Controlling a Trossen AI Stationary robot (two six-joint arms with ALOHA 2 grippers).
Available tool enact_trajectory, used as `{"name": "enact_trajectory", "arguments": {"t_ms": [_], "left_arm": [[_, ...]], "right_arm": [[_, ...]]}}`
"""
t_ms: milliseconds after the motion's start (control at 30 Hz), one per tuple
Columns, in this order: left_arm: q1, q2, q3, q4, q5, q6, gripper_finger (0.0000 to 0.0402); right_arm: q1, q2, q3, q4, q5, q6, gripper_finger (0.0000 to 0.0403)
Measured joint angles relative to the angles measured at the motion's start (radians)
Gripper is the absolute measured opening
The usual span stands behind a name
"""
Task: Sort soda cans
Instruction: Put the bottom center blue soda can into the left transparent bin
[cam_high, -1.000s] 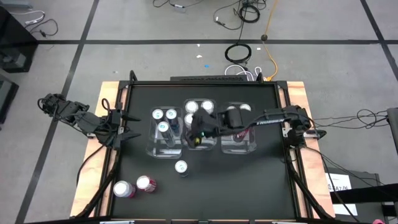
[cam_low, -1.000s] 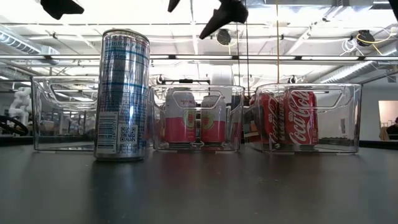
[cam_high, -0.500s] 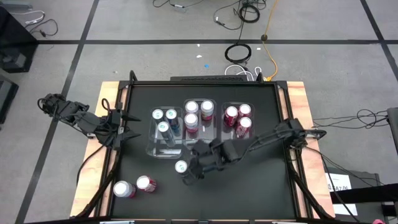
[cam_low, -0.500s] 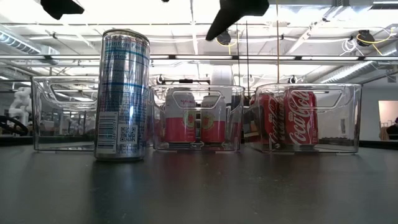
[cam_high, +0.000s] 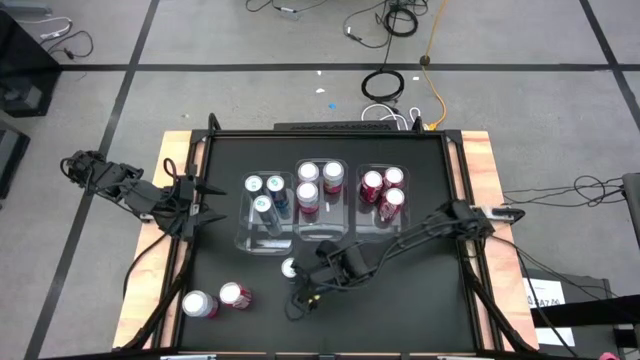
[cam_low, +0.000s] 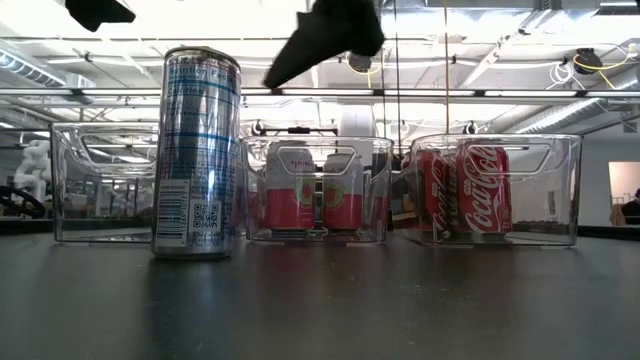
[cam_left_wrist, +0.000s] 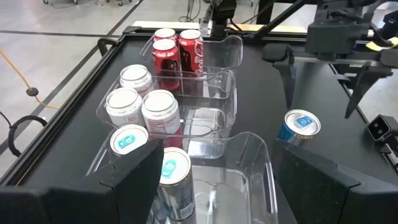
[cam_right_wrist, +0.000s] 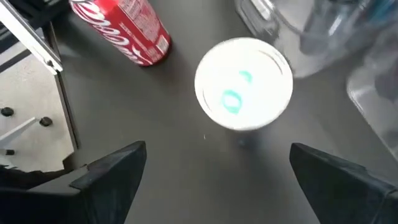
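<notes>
Two arms are working over the black bench (cam_high: 400, 290). At the left edge, the left end effector (cam_high: 207, 203) is waiting with its fingers spread, holding nothing. Near the front left corner, two cans (cam_high: 216, 300) are standing upright. Three clear bins (cam_high: 250, 243) are sitting in a row mid-bench: the left one is holding teal cans (cam_high: 262, 193), the middle one pink cans (cam_high: 318, 183), the right one red cans (cam_high: 382, 189). In front of the bins, a lone teal can (cam_high: 289, 267) is standing upright. The right end effector (cam_high: 302, 295) is hovering just beside and above it, fingers wide apart, gripping nothing.
</notes>
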Motion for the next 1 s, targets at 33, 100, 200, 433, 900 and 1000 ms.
{"name": "enact_trajectory", "arguments": {"t_ms": [33,100,200,433,900,1000], "left_arm": [[0.000,0.000,0.000,0.000,0.000,0.000,0.0304],[0.000,0.000,0.000,0.000,-0.001,0.000,0.0304],[0.000,0.000,0.000,0.000,-0.001,0.000,0.0304],[0.000,0.002,0.001,0.000,-0.006,0.000,0.0304],[0.000,0.004,0.001,0.000,-0.006,0.000,0.0304],[0.000,0.004,0.001,0.000,-0.006,0.000,0.0304]], "right_arm": [[-0.003,0.002,0.000,0.009,0.000,-0.015,0.0387],[-0.010,0.002,0.000,0.012,0.002,-0.030,0.0386],[-0.022,0.004,0.000,0.014,0.022,-0.061,0.0386],[-0.048,0.037,0.000,0.055,0.020,-0.146,0.0386],[-0.086,0.055,-0.002,0.082,0.020,-0.206,0.0358],[-0.085,0.055,-0.002,0.078,0.020,-0.216,0.0335]]}}
